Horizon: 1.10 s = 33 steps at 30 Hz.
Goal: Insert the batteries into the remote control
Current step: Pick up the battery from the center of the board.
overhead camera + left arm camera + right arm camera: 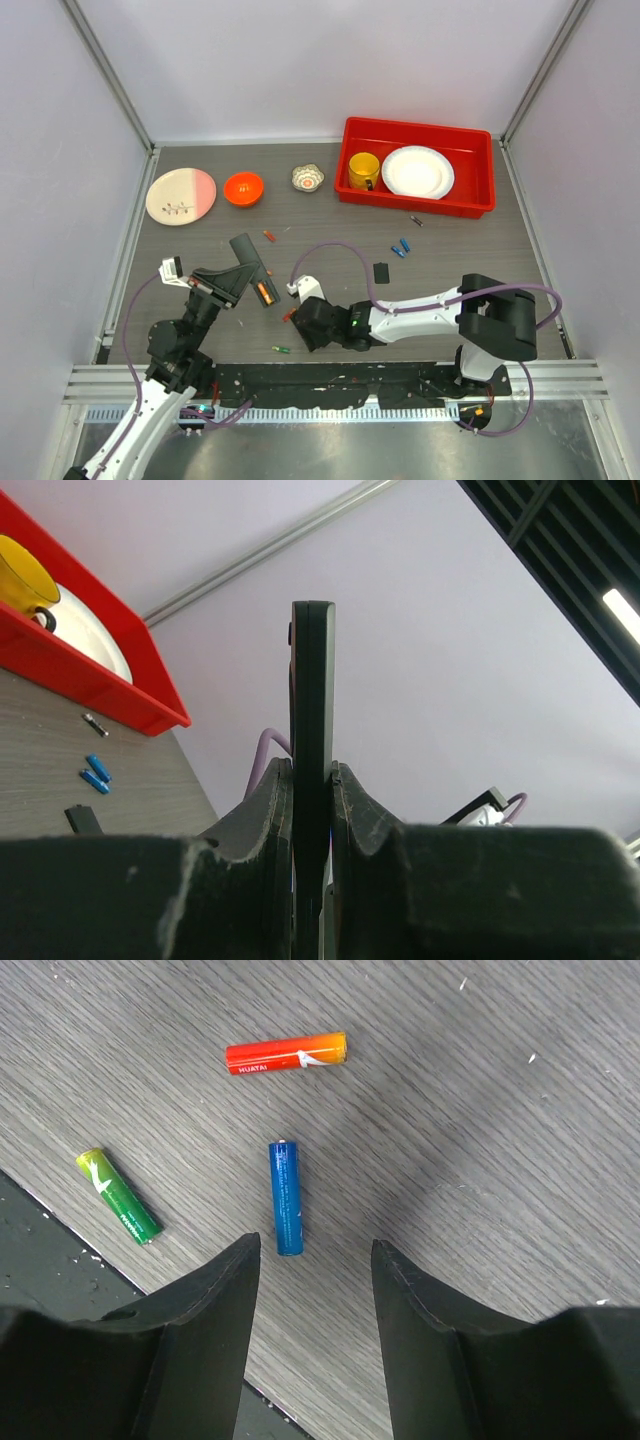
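The batteries are light, stiff, smooth little cylinders that would likely roll or squirt out of a poor pinch, so each is best taken across the middle of its barrel. The right tool [315, 1252] stands about half open and holds nothing. Its fingers [228, 1278] hang above the bench [500, 1110], with the blue battery [286, 1198] lying at 12 o'clock, its near end reaching the gap between them. A red-orange battery [286, 1054] lies farther out at 12 o'clock and a green one [118, 1195] at 9 o'clock. The left tool [312, 780] is clamped shut on the remote control [312, 700], a rigid black bar held roughly flat off the bench, at 8 o'clock from the bench's centre.
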### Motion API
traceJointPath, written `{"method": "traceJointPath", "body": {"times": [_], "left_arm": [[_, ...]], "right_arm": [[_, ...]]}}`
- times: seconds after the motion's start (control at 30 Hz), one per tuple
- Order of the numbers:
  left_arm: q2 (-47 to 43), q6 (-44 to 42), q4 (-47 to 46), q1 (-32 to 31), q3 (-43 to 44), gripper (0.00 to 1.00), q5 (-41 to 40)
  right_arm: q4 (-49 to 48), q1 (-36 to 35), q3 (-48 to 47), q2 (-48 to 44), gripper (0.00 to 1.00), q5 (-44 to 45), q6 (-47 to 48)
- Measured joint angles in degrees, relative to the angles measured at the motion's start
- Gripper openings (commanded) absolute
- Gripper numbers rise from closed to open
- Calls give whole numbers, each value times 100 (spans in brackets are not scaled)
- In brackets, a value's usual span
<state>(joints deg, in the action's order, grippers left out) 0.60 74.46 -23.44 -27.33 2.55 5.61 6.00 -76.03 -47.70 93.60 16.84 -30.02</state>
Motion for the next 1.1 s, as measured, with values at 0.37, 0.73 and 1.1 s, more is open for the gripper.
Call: {"method": "traceJointPath", "body": {"times": [0.37, 0.73, 1.1], "left_arm": [[0, -20, 168, 0, 0, 0, -131], [0, -103, 269, 0, 0, 0, -177], [13, -129, 256, 0, 0, 0, -192]], "right_arm": [[-7, -37, -203, 254, 35, 7, 114], [195, -68, -343, 382, 10, 424, 59], [754, 476, 223, -282, 1, 874, -330]]}}
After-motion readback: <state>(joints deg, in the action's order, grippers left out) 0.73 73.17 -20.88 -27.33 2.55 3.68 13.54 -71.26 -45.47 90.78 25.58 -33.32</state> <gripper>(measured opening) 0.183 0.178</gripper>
